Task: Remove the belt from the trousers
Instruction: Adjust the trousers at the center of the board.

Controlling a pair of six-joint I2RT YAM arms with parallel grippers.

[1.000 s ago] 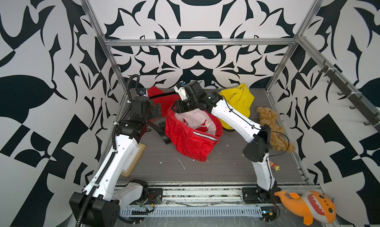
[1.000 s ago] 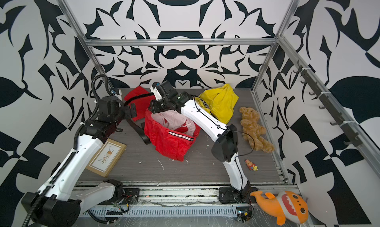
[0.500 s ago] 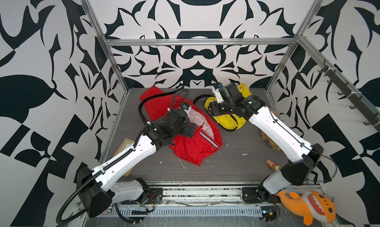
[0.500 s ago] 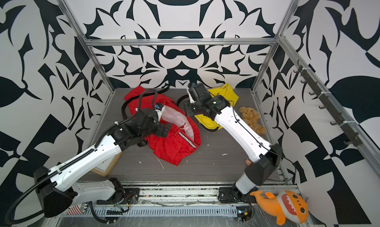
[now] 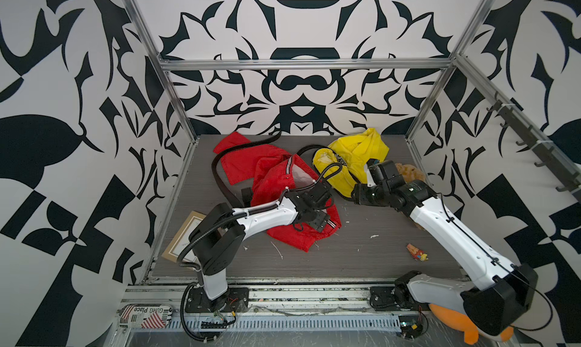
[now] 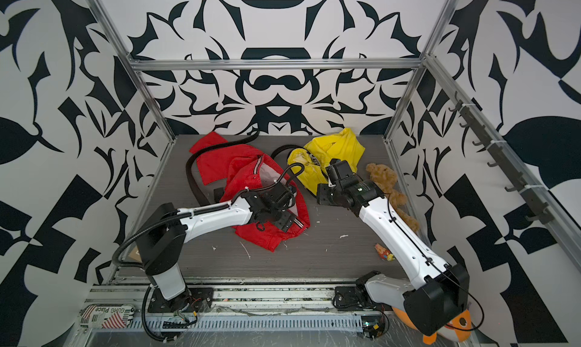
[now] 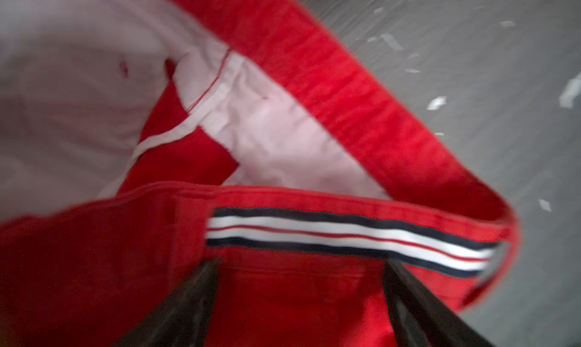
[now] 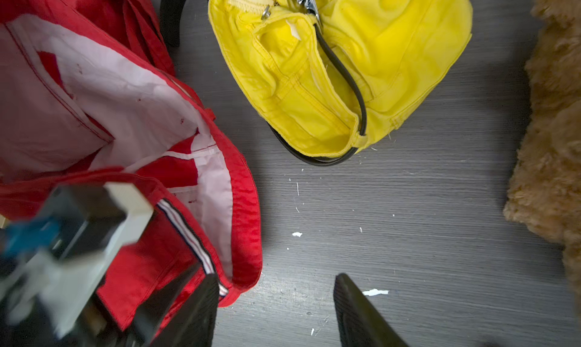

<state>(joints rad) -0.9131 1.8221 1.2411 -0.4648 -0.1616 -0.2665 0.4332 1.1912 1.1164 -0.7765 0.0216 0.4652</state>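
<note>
- The left end effector (image 7: 303, 263) is hovering released, jaws wide, over the red trousers (image 5: 292, 232) just below the striped waistband tape (image 7: 345, 235). Closing here is risking a pinch of cloth alone, since no belt is showing between the jaws.
- The wide black belt (image 5: 217, 169) is lying in a curve beside the red trousers, on the left arm's side, apart from both end effectors. I cannot tell whether any loop is holding it, so a pull is risking dragging the whole garment.
- The right end effector (image 8: 276, 278) is hanging released and empty over bare bench (image 8: 408, 235), between the 2 garments.
- The thin black belt (image 8: 342, 78) is sitting threaded in the yellow trousers (image 8: 393, 46). With nothing pinning them, a tug is likely sliding them toward the teddy bear (image 8: 553, 141), or jamming the buckle in a loop.
</note>
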